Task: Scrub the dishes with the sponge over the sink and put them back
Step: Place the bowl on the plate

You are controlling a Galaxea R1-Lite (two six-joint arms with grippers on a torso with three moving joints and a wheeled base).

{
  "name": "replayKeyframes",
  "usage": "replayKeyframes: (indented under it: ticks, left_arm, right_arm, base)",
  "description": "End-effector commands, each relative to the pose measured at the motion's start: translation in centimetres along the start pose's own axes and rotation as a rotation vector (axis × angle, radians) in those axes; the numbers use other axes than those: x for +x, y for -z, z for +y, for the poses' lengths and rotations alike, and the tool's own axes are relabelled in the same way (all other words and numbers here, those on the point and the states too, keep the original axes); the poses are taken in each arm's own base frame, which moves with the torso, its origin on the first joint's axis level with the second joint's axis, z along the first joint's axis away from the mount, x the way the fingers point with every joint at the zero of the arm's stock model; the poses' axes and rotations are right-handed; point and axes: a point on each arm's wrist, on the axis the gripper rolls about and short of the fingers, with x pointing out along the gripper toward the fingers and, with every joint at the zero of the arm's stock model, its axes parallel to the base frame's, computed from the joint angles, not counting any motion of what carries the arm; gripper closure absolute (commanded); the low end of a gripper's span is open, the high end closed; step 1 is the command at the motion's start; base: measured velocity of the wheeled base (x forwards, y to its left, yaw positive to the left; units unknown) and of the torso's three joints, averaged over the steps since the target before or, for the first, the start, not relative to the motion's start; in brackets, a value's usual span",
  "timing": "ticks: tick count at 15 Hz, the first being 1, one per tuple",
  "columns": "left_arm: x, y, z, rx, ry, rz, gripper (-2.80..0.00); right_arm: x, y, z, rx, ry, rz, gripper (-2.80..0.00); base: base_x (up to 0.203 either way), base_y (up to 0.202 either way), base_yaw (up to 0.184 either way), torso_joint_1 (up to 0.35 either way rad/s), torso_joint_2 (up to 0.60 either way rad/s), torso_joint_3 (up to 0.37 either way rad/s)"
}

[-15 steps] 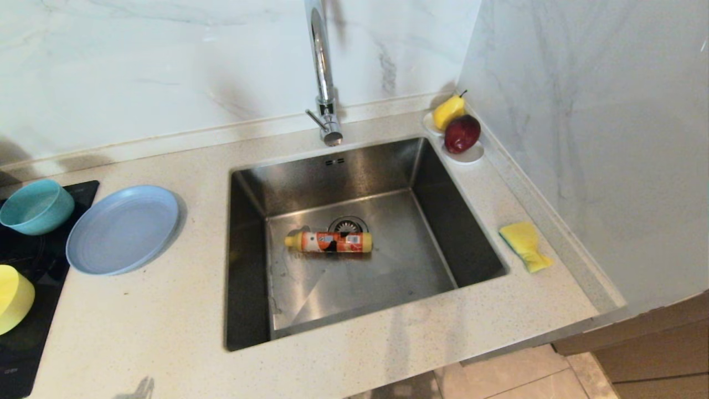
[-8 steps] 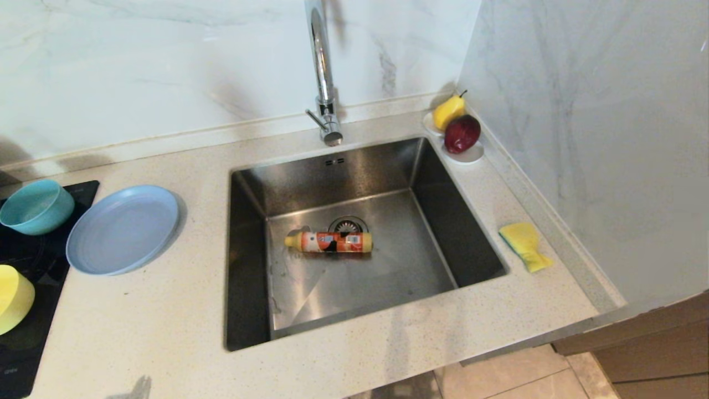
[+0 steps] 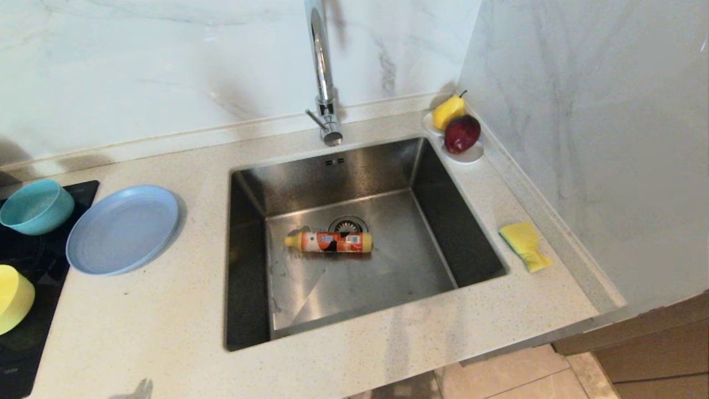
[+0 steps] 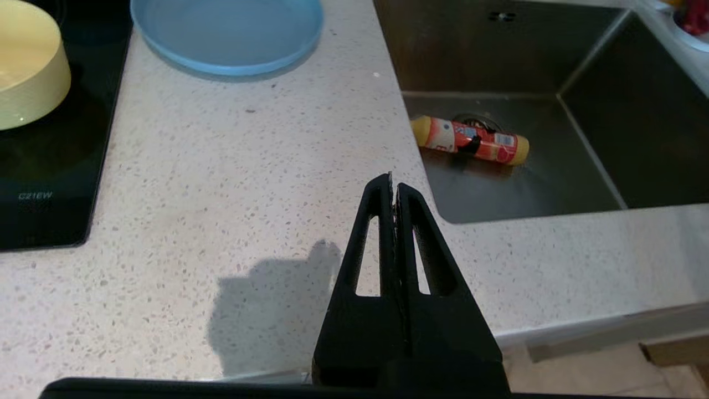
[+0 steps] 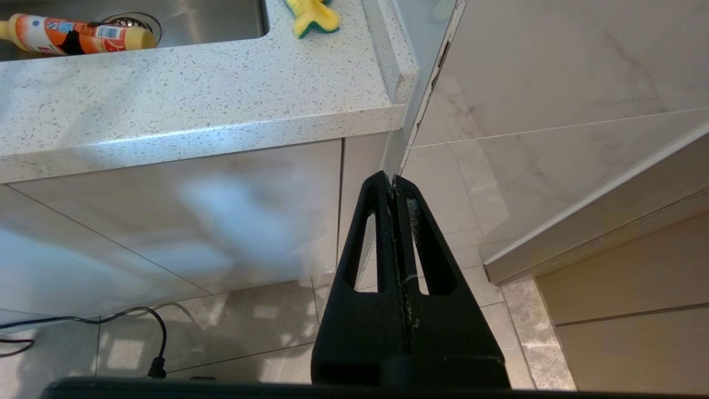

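A grey-blue plate (image 3: 123, 229) lies on the counter left of the sink (image 3: 246, 183). A teal bowl (image 3: 36, 206) and a pale yellow bowl (image 3: 14, 298) sit on the black cooktop at the far left. The yellow sponge (image 3: 525, 245) with a green underside lies on the counter right of the sink. My left gripper (image 4: 394, 184) is shut and empty, held over the counter's front edge near the sink's front left corner. My right gripper (image 5: 392, 181) is shut and empty, above counter level, out in front of the counter edge. Neither arm shows in the head view.
An orange detergent bottle (image 3: 329, 242) lies on its side by the drain in the sink. The chrome faucet (image 3: 324, 83) rises behind it. A white dish (image 3: 471, 156) with a pear and a red fruit sits in the back right corner. A marble wall bounds the right side.
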Motion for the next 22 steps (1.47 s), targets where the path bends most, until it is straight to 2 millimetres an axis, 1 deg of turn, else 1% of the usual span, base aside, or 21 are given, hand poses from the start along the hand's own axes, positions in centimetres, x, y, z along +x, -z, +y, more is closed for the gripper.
replayKeyframes:
  ticks: [1,2,5,18,19,20,21,22]
  left_arm:
    - [0.2,0.9,0.1,0.004,-0.009,0.033,0.00]
    - [0.2,0.9,0.1,0.026,-0.008,0.030,0.00]
    - [0.2,1.1,0.2,0.200,-0.006,0.037,0.00]
    - [0.2,1.0,0.2,0.196,-0.008,0.036,0.00]
    - [0.1,0.3,0.0,0.196,-0.007,0.012,0.00]
    - [-0.3,-1.5,-0.2,0.195,-0.006,-0.038,0.00]
    - [-1.0,-3.7,-0.5,0.192,-0.011,-0.091,0.00]
    - [-1.7,-5.5,-0.7,0.193,-0.031,-0.125,0.00]
  right_arm:
    - [0.0,0.0,0.0,0.000,-0.001,0.001,0.00]
    - [0.0,0.0,0.0,0.000,-0.001,0.000,0.00]
    - [0.0,0.0,0.0,0.000,0.000,0.000,0.00]
    - [0.0,0.0,0.0,0.000,-0.001,0.001,0.00]
    - [0.0,0.0,0.0,0.000,0.000,0.000,0.00]
    - [0.0,0.0,0.0,-0.001,0.000,0.000,0.00]
    - [0.0,0.0,0.0,0.000,0.000,0.000,0.00]
    - [0.0,0.0,0.0,0.000,0.000,0.000,0.00]
  base:
    - [0.000,0.000,0.000,0.000,0.00,0.000]
    - [0.000,0.000,0.000,0.000,0.00,0.000]
    - [0.000,0.000,0.000,0.000,0.00,0.000]
    - [0.000,0.000,0.000,0.000,0.00,0.000]
    - [0.000,0.000,0.000,0.000,0.00,0.000]
    - [0.000,0.000,0.000,0.000,0.00,0.000]
    - [0.000,0.000,0.000,0.000,0.00,0.000]
    - [0.000,0.000,0.000,0.000,0.00,0.000]
